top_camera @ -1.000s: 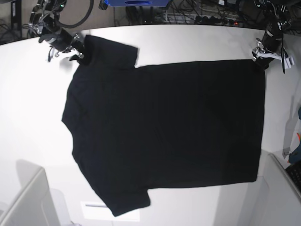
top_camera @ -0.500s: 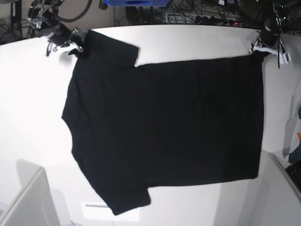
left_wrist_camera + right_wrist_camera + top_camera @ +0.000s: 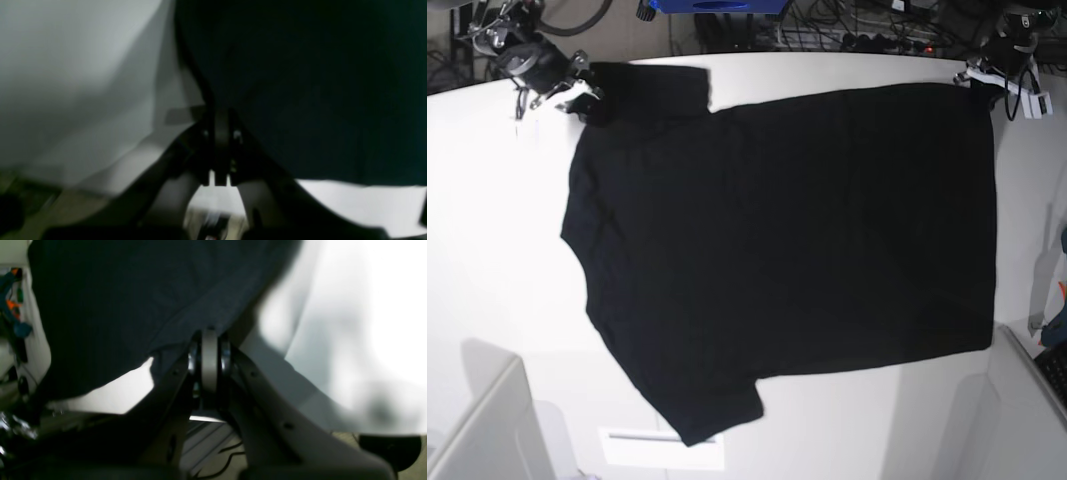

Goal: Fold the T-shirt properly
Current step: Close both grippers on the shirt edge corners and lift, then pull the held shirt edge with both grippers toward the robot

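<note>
The black T-shirt (image 3: 777, 230) is held up by its far edge, the near part resting on the white table (image 3: 487, 250), plain side up, collar to the left and hem to the right. My right gripper (image 3: 577, 95) is shut on the far sleeve corner at the back left; in the right wrist view its closed fingers (image 3: 209, 350) pinch the cloth (image 3: 133, 300). My left gripper (image 3: 982, 78) is shut on the far hem corner at the back right; in the left wrist view it (image 3: 218, 133) pinches the dark cloth (image 3: 300, 83).
A white label (image 3: 662, 447) lies on the table near the front edge below the near sleeve. Cables and equipment (image 3: 847, 25) crowd the back edge. A grey panel (image 3: 482, 430) stands at the front left, another (image 3: 1017, 420) at the front right.
Both grippers have risen higher over the table, lifting the shirt's far edge with them. The whole shirt has slid back and hangs higher at its far edge.
</note>
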`<control>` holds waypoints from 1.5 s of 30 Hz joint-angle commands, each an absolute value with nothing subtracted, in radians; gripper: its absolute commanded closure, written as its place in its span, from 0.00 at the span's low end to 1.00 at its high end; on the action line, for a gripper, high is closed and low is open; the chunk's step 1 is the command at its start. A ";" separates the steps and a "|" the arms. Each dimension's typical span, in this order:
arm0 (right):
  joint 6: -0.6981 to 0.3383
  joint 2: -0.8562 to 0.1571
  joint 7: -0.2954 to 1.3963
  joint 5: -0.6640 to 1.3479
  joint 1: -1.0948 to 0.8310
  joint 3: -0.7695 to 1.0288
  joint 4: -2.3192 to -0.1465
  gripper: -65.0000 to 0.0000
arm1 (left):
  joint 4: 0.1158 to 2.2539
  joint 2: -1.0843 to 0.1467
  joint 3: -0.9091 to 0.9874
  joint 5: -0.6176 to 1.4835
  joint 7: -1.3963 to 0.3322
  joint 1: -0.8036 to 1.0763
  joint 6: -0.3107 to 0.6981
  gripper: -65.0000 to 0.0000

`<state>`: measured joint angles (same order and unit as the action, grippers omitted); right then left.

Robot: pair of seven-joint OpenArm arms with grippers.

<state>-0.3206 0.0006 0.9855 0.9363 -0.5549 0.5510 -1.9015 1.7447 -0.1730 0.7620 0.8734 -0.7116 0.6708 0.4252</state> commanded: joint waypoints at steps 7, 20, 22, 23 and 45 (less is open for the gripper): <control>-0.289 -0.007 1.113 0.951 -0.358 0.558 -1.913 1.00 | 1.814 -0.202 0.915 1.059 -0.914 0.621 0.429 1.00; -0.156 -0.008 1.168 0.951 -0.012 0.547 -1.655 1.00 | 1.807 -0.177 1.009 0.874 -1.104 0.357 0.427 1.00; -0.154 -0.008 1.165 0.949 0.030 0.547 -1.618 1.00 | 1.807 -0.177 1.009 0.846 -1.116 0.329 0.427 1.00; -0.154 -0.008 1.165 0.949 0.050 0.547 -1.600 1.00 | 1.807 -0.177 1.009 0.837 -1.125 0.318 0.427 1.00; -0.114 -0.012 1.078 0.946 0.355 0.544 -1.211 1.00 | 1.659 -0.182 0.955 0.644 -1.148 0.094 0.427 1.00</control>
<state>-0.1112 -0.0025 1.0882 0.9176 0.3244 0.5457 -1.1950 1.6444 -0.1665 0.9524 0.6281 -1.1687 0.1047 0.4225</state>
